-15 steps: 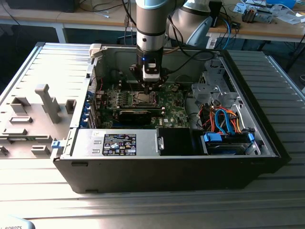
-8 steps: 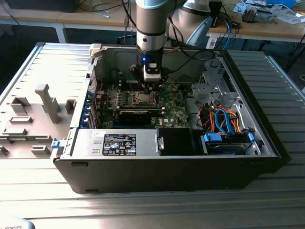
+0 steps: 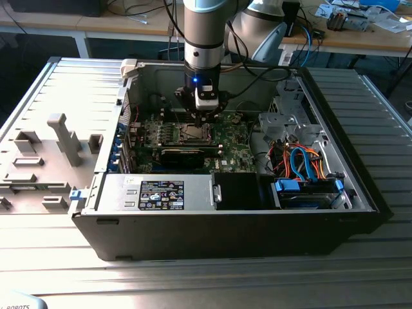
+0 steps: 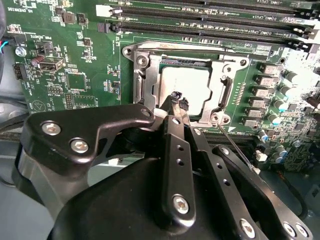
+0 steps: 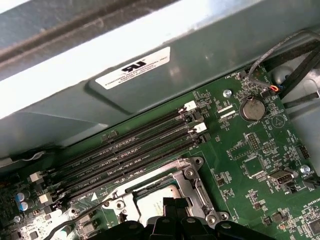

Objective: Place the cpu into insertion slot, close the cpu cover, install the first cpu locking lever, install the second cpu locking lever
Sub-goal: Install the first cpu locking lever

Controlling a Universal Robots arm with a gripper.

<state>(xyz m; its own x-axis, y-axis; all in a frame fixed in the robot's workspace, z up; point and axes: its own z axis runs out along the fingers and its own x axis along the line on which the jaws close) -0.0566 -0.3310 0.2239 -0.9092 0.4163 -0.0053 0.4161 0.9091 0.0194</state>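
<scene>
Inside an open black computer case (image 3: 193,225) set on a ribbed grey metal surface (image 3: 206,280), the black gripper (image 4: 178,100) is seen lowered over the green circuit board (image 4: 80,65). Its fingertips are drawn together with nothing visibly pinched between them, at the edge of the thin, silvery, hinged cpu cover (image 4: 148,87). The small, flat, square cpu (image 4: 192,82), dull silver-grey on top, is seated in the square, metal-rimmed insertion slot (image 4: 176,62). The slot lies near the middle of the board, just beside the long black memory slots (image 4: 210,20). The cover appears to be lowered over the chip. A thin wire locking lever (image 4: 235,145) is seen standing free beside the slot. Placing and closing are therefore judged done, and the latching of the levers is judged left to do.
</scene>
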